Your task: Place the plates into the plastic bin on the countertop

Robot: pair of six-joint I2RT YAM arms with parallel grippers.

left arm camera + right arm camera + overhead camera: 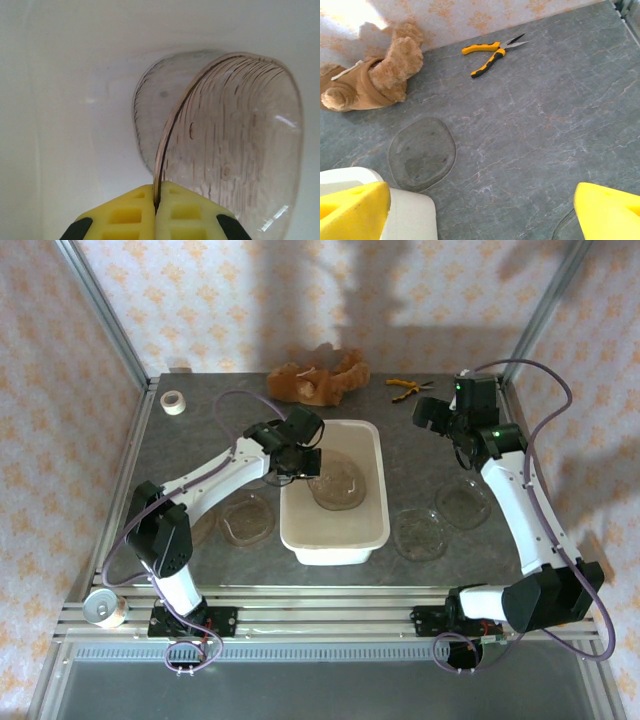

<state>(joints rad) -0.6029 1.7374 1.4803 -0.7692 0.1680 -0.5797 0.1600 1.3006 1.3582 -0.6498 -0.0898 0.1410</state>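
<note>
One plate [235,140] hung inside the plastic bin [335,545], its rim clamped in the left gripper [156,202], seemingly just above a second plate [338,485] on the bin's floor, while the right gripper [481,207] gaped wide, empty, right of the bin.

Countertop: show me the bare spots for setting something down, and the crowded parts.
Bare: the stretch between the tape roll, the teddy bear and the left arm; also the countertop from the pliers to the plate beside the bin. Crowded: both sides of the bin's front, where plates lie.
</note>
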